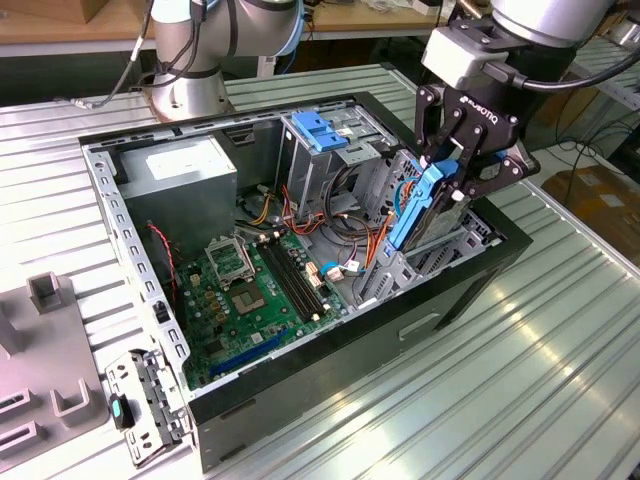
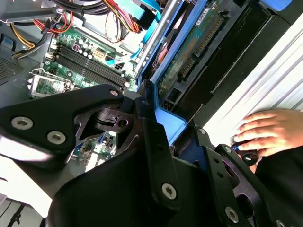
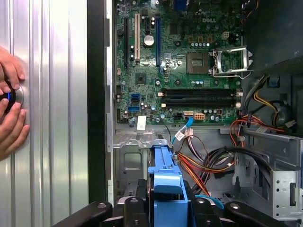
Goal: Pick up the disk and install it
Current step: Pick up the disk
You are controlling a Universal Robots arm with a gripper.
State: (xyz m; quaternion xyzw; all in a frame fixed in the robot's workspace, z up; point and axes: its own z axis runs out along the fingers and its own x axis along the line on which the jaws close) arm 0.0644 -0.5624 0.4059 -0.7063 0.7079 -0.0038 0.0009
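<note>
I have the gripper [image 1: 443, 182] clamped on the disk [image 1: 410, 218] by its blue frame; the disk hangs tilted below the fingers, lower end inside the case [image 1: 470, 290]; the motherboard [image 1: 245, 290] lies farther off; a hand [image 3: 10, 118] rests outside the case.

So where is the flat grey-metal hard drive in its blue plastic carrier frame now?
The drive stands edge-up in the black gripper at the exterior view's right, at the drive bay of the open computer case.
</note>
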